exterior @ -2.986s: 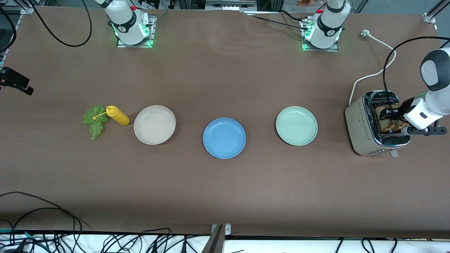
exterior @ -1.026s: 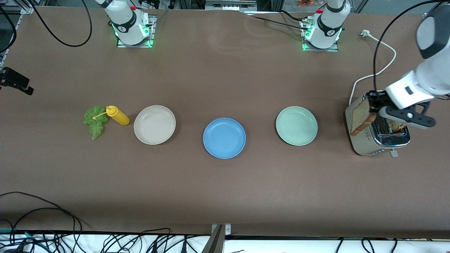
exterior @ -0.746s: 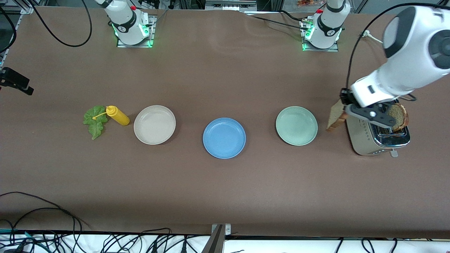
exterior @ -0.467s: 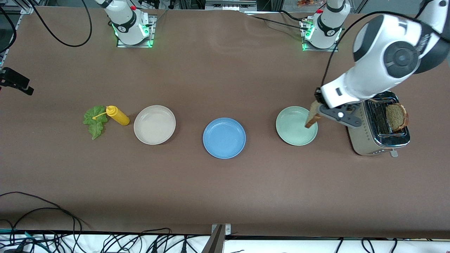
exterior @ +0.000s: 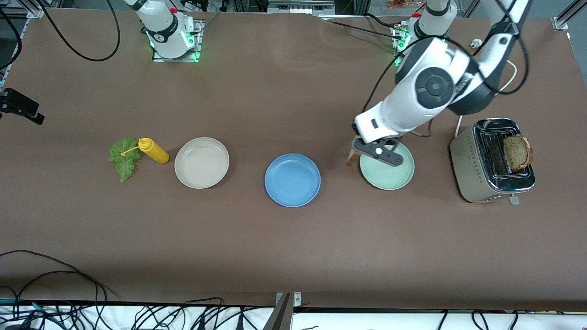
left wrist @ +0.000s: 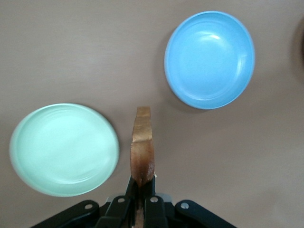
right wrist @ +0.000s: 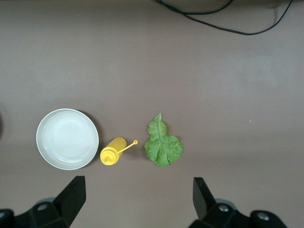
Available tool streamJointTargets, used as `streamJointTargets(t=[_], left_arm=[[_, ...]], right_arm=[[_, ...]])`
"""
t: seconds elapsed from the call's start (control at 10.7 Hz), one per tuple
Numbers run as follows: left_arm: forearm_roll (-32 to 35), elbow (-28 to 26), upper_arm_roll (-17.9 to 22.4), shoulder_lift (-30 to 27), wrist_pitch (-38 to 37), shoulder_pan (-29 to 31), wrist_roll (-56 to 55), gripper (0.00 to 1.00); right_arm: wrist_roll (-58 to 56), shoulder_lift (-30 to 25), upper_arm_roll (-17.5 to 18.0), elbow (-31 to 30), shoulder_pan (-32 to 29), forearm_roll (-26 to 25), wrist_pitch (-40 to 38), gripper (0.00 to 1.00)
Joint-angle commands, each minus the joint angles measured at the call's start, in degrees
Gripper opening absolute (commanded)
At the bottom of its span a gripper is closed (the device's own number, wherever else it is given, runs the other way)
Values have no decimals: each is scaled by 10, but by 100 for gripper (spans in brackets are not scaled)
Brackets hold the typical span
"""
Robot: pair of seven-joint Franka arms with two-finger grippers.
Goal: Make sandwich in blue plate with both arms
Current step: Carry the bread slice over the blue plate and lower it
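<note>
Bread slice (left wrist: 142,152) hangs on edge, pinched at its top by the left gripper (left wrist: 141,202), over bare table between the pale green plate (left wrist: 28,161) and the blue plate (exterior: 292,179). Long axis vertical; thin edge aims at roughly 12 o'clock in the left wrist view, just left of blue. I'd centre it over blue, tilt it flat, then let go low. Right gripper (right wrist: 137,197) waits, fingers spread, above the lettuce leaf (right wrist: 163,143).

The left tool (left wrist: 141,209) pinches a bread slice (left wrist: 142,152) edge-on, seemingly between green plate (left wrist: 64,149) and blue plate (left wrist: 209,59).
</note>
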Motion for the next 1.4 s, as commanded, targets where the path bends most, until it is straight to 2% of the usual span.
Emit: streamJointTargets(t=[0.0, 0.19, 0.37, 0.56, 0.75, 0.93, 1.31], left_arm=[[-7, 13, -57, 71, 97, 1, -84, 0], [-7, 13, -74, 122, 188, -16, -128, 0], [-15, 35, -96, 162, 225, -17, -135, 0], [-52, 103, -97, 218, 226, -18, -128, 0], [-57, 130, -99, 253, 227, -22, -124, 0], [-67, 184, -111, 310, 227, -32, -124, 0], [-66, 198, -111, 335, 231, -33, -116, 0]], right_arm=[[7, 1, 2, 7, 0, -8, -3, 100], [6, 6, 3, 8, 1, -8, -3, 100], [4, 7, 3, 7, 1, -8, -4, 100], [4, 7, 3, 7, 1, -8, -5, 100], [1, 7, 3, 7, 2, -8, -5, 100], [1, 7, 3, 7, 1, -7, -4, 100], [1, 3, 3, 8, 1, -7, -7, 100]])
